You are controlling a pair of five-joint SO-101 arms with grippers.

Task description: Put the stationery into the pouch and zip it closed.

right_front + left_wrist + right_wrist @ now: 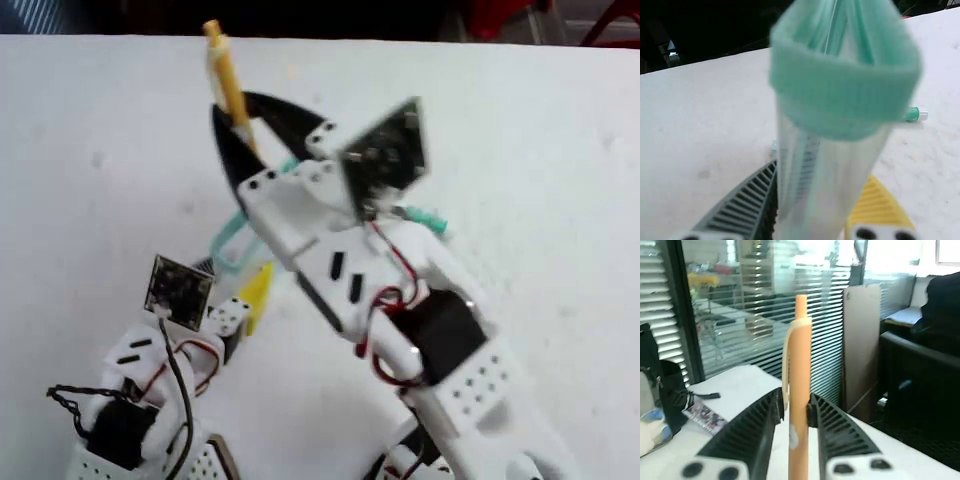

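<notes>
Pen (pixel 801 350) clamped between right claw (pixel 795 396) fingers, pouch (pixel 845 85) pinched in left claw (pixel 822 172)

High view: you had a white table (pixel 560 150) spanning the frame, its far edge meeting a dark background. Red framing (pixel 500 15) stood beyond that edge, toward the right.

Right wrist view: you saw blinds (pixel 740 315) with horizontal slats behind the table. A yellow patch (pixel 702 280) showed through them, too blurred to identify. A black bag (pixel 660 385) sat on the table, and a leaflet (pixel 705 415) lay flat just beside it. A tan board (pixel 862 340) stood upright past the table, next to a black chair (pixel 920 390).

Left wrist view: the table met a dark room behind it.
</notes>
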